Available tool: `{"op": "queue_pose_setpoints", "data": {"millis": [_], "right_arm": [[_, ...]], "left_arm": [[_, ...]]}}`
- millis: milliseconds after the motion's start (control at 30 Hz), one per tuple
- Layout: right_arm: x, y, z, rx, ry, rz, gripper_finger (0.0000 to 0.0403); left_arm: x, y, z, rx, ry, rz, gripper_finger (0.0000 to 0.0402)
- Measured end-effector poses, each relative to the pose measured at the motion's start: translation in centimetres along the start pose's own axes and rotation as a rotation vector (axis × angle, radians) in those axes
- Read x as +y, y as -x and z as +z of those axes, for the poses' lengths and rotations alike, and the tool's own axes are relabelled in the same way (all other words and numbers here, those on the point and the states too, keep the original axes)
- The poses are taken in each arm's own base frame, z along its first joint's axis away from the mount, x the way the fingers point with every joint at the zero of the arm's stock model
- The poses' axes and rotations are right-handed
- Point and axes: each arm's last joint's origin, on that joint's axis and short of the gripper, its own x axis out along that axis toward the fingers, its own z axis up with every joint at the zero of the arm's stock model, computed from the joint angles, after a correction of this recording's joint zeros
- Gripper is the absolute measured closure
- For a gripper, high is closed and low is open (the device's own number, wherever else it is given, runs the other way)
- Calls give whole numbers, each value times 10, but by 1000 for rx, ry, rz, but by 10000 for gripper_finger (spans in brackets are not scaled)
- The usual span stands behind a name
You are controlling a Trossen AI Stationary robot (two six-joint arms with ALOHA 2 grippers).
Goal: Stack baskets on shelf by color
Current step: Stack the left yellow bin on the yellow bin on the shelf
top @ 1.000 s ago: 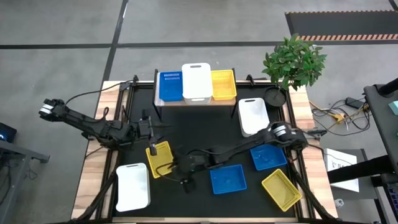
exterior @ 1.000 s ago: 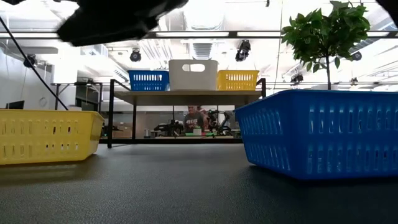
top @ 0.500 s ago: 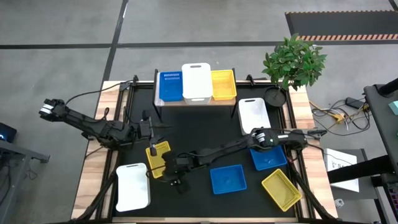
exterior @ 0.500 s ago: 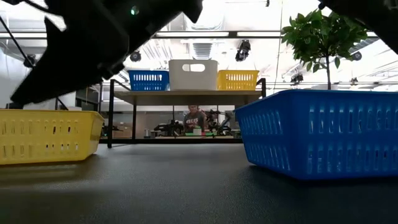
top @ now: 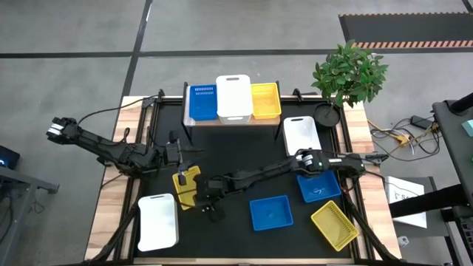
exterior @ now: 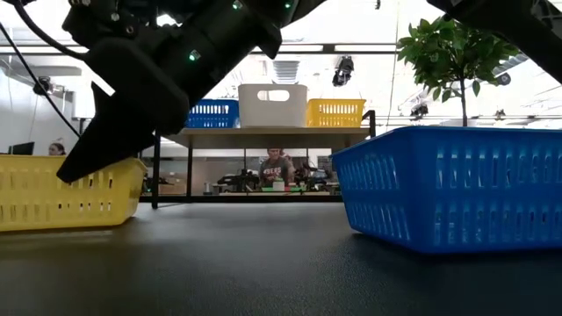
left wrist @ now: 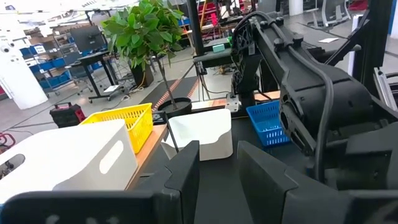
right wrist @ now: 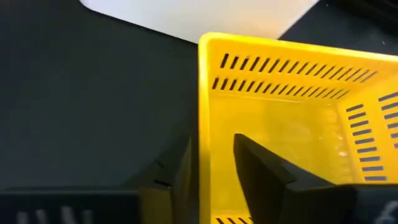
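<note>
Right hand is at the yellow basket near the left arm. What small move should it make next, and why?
Probably close the right hand: its open fingers straddle the wall of the yellow basket, one inside, one outside, so closing should grip it for lifting toward the shelf.

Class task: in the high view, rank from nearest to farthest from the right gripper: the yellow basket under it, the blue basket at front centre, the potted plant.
1. Yellow perforated plastic basket, at the right gripper.
2. Blue perforated plastic basket, front centre.
3. Potted green plant, far right corner.

Bare tabletop (top: pixel 236 151) lay open between the shelf (top: pixel 233 118) and the near baskets. The right arm (top: pixel 259 175) crossed it, and the left gripper (top: pixel 179 152) hung at its left edge.
</note>
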Motion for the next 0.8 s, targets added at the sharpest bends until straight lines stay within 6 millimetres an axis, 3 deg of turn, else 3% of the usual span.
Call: {"op": "queue_pose_setpoints", "data": {"millis": [200, 467, 800], "right_arm": [[1, -1, -2, 7, 21, 6, 384], [1, 6, -1, 37, 48, 15, 393], [4, 58, 8, 190, 93, 72, 394]], "left_arm": [[0, 0, 0, 0, 0, 0, 308], [-1, -1, -1, 5, -3, -1, 308], [-1, -1, -1, 8, -5, -2, 308]]}}
